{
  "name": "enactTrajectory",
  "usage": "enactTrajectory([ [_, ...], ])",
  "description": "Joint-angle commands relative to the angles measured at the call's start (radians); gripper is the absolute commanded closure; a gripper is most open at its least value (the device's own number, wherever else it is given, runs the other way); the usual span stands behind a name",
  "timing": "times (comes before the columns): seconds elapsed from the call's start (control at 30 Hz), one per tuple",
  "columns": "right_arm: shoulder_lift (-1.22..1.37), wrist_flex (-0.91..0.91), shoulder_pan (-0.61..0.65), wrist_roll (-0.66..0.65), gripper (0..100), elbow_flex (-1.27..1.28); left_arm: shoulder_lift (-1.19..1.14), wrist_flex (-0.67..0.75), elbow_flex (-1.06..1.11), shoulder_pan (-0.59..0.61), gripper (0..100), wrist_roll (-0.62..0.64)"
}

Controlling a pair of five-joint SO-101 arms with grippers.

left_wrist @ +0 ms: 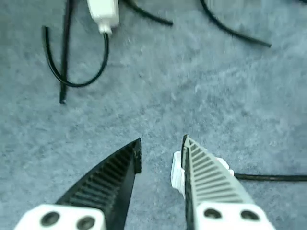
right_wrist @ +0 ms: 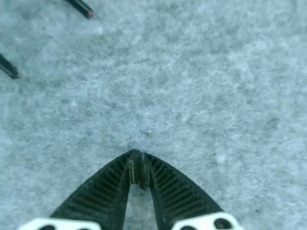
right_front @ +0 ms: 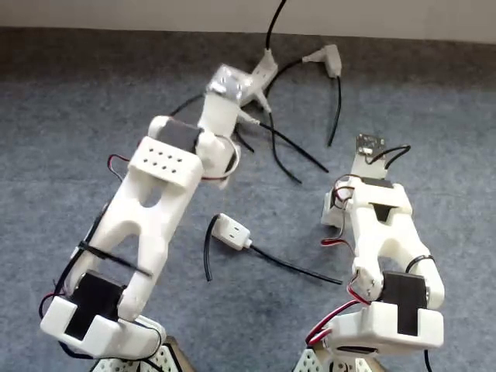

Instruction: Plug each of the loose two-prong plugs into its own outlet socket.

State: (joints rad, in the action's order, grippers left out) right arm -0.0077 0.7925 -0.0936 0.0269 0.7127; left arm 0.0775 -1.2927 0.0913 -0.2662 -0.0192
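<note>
While it lies flat, the outlet socket point(right_front: 232, 231) runs diagonally.

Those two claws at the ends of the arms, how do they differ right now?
The left gripper is open, its jaws apart; the right gripper is shut, tips together. The left gripper has a white connector beside one jaw; the right gripper hangs over grey carpet, holding nothing. Both have ribbed, pointed jaws.

Lying grey and felt-like under everything as the worktop point(right_front: 442, 132). Carrying a white outlet socket point(right_front: 231, 231) near the middle, with its black cord point(right_front: 294, 267) running off sideways. Also carrying a white plug point(right_front: 332, 60) and a second white connector point(right_front: 262, 71) toward the far edge, among loose black cords point(right_front: 291, 151).
</note>
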Motion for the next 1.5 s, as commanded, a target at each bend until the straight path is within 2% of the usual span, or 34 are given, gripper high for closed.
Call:
enactTrajectory([
  [0.0,-0.005,-0.033,-0.022,0.015,89.9,-0.001,0.019,-0.078,-0.266,0.010,84,0.049],
  [0.1,-0.005,-0.033,-0.022,0.014,85.7,-0.001,0.019,-0.152,-0.484,0.012,84,0.055],
  [0.23,-0.015,-0.030,-0.004,0.006,84.7,-0.004,0.019,-0.318,-0.713,0.056,84,0.055],
  [0.4,-0.015,0.061,0.107,-0.137,84.6,-0.079,0.019,-0.474,-0.748,0.136,84,0.064],
  [0.57,-0.012,0.222,0.271,-0.292,84.6,-0.188,0.018,-0.474,-0.630,0.219,84,0.221],
  [0.73,-0.012,0.363,0.357,-0.483,84.6,-0.285,0.019,-0.433,-0.510,0.222,84,0.227],
  [0.93,-0.012,0.549,0.484,-0.620,84.6,-0.363,0.019,-0.276,-0.331,0.226,84,0.232],
  [1.03,-0.007,0.572,0.547,-0.624,82.7,-0.355,0.019,-0.227,-0.274,0.226,84,0.232],
  [1.23,-0.013,0.510,0.756,-0.620,66.6,-0.268,0.019,-0.161,-0.219,0.242,84,0.232],
  [1.37,-0.007,0.407,0.857,-0.577,66.2,-0.260,0.019,-0.161,-0.225,0.286,84,0.232],
  [1.47,-0.005,0.302,0.874,-0.514,66.2,-0.260,0.019,-0.161,-0.225,0.300,84,0.232],
])
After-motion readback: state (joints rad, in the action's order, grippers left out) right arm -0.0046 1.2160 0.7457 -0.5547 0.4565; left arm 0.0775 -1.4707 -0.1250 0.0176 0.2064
